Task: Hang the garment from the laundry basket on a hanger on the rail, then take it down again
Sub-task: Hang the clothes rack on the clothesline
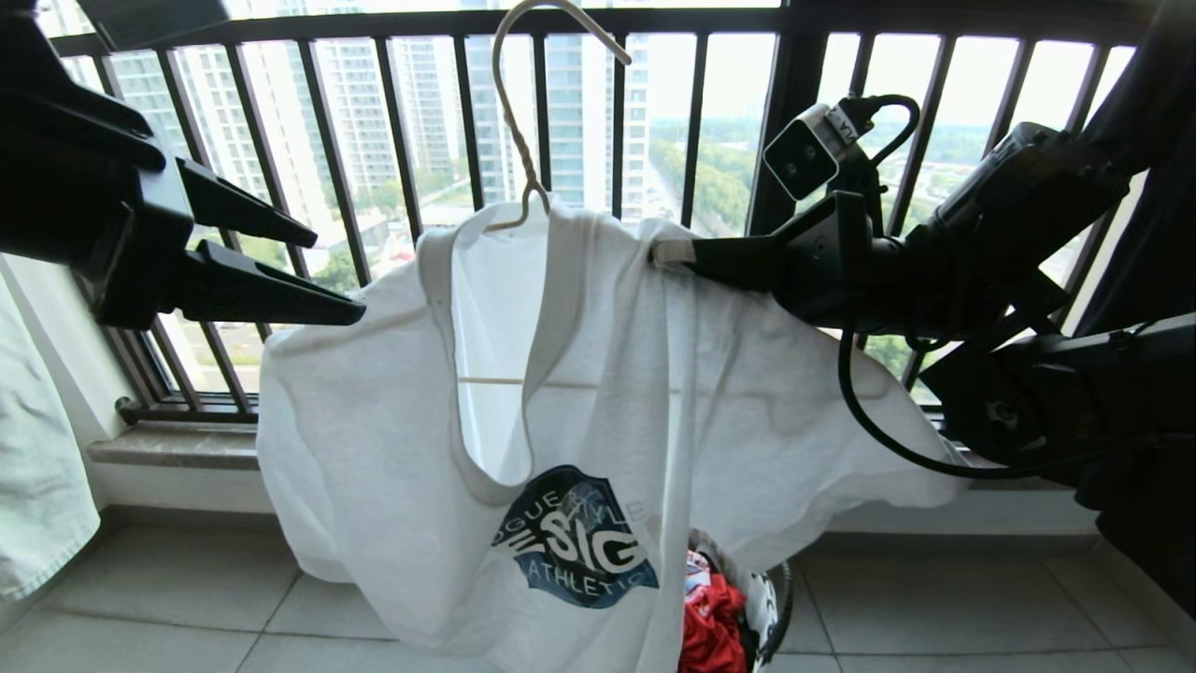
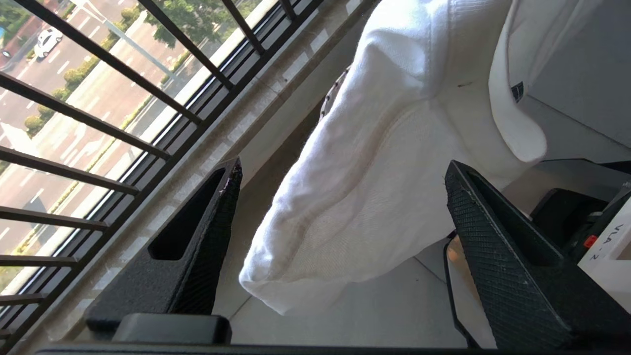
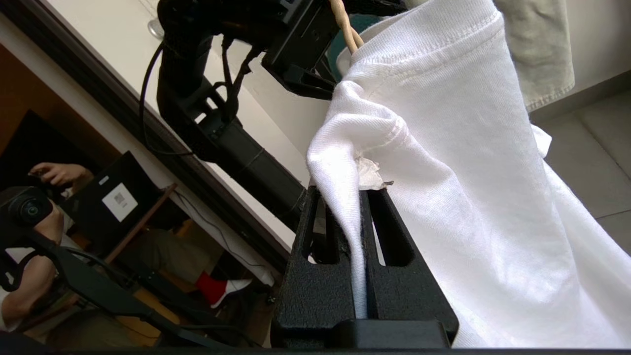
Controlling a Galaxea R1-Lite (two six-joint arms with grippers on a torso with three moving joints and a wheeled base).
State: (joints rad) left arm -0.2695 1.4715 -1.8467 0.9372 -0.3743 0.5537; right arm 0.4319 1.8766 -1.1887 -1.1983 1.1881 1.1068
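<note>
Far left, head view: pale cloth [image 1: 37, 439] hanging at the frame edge, apart from the work. Next, left gripper [image 1: 332, 271], jaws spread wide and empty, level with the shirt's left shoulder and just beside it; in the left wrist view, two black fingers [image 2: 197, 236] standing either side of a drooping sleeve of the T-shirt [image 2: 365, 197] without touching it. Judged ready either to take a fresh hold or to draw clear.

Centre: one white T-shirt [image 1: 392, 439], blue logo low on the chest, draped in mid-air over one thin cream hanger [image 1: 514, 121]; hook rising out of the top of the frame, crossbar visible through the neck opening. Rail not in view, so whether the hook rests on it cannot be told. Behind, black railing [image 1: 402, 121] of upright bars.

Below centre-right: one basket [image 1: 771, 608] on the tiled floor, mostly hidden by the shirt, a red garment [image 1: 715, 626] inside.

Right: right gripper [image 1: 675, 254], clamped shut on the shirt's right shoulder and the hanger end beneath; right wrist view shows cloth pinched between both fingers [image 3: 394, 276]. Judged to steady shirt and hanger together.

Count: two grippers, one hanger, one shirt, one basket.
</note>
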